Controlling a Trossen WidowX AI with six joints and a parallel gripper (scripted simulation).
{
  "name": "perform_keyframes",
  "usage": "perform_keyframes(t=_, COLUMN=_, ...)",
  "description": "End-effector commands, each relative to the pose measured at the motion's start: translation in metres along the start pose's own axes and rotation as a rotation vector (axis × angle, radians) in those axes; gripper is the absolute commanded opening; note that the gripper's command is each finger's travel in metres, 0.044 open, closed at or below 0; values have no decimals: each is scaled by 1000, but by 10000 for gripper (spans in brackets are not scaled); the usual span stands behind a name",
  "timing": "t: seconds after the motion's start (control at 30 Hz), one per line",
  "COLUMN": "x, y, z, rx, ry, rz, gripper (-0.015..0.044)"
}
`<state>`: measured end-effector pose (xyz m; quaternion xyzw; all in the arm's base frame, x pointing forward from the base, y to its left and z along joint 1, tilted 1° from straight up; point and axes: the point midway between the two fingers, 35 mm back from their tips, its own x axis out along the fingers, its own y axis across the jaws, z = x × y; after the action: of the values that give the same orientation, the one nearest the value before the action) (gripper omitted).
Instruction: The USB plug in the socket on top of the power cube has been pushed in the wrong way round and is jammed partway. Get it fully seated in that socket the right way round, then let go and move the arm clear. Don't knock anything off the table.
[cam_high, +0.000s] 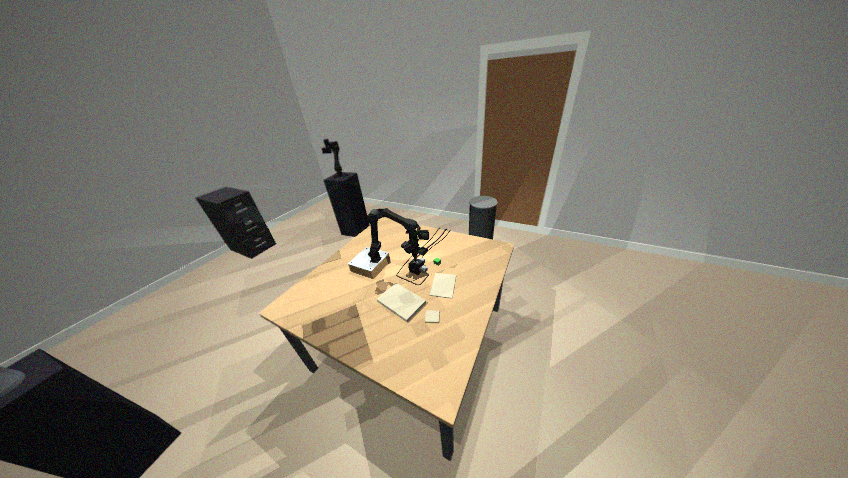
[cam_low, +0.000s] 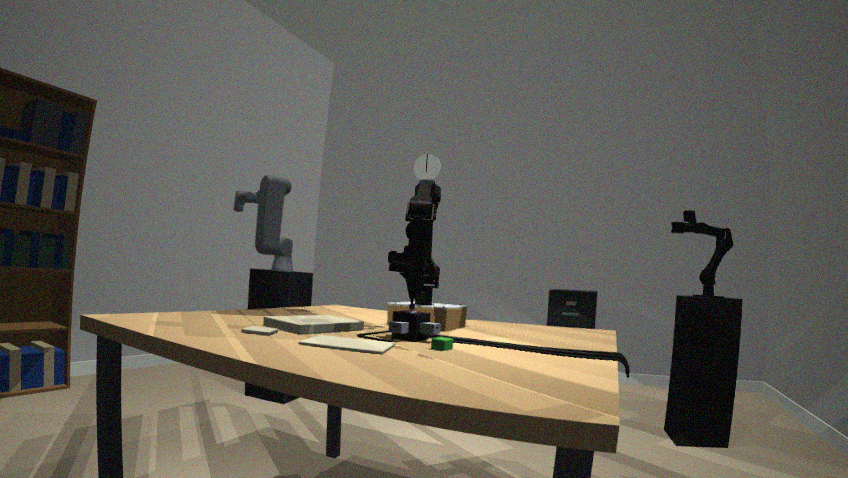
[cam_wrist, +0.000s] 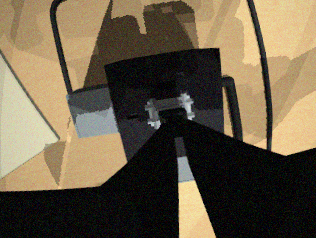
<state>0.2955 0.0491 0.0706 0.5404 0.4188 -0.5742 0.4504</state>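
Note:
The power cube (cam_high: 416, 266) (cam_low: 409, 333) (cam_wrist: 142, 75) is a black block on the table. Grey plug bodies stick out of its sides, one (cam_low: 399, 327) (cam_wrist: 97, 117) on one face and another (cam_low: 429, 328) (cam_wrist: 185, 169) on a neighbouring face. The bright metal of the top socket area (cam_wrist: 186, 101) shows just beyond my fingertips. My gripper (cam_low: 411, 305) (cam_wrist: 177, 130) points down directly over the cube's top, shut on the USB plug. The fingers hide most of the plug, so its way round and depth in the socket cannot be told.
A small green block (cam_high: 437, 261) (cam_low: 441, 343) lies close to the cube. Black cables (cam_low: 534, 349) (cam_wrist: 263, 65) run beside it and over the table edge. A thick pale book (cam_high: 401, 301) (cam_low: 312, 323), a thin pad (cam_high: 443, 285) (cam_low: 347, 343) and a small square (cam_high: 432, 316) (cam_low: 259, 330) lie nearby.

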Motion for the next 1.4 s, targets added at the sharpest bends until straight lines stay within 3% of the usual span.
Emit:
perform_keyframes(t=0.0, x=1, y=1, z=0, rx=4, ry=-2, rz=2, gripper=0)
perform_keyframes(t=1.37, x=6, y=1, z=0, rx=4, ry=-2, rz=2, gripper=0)
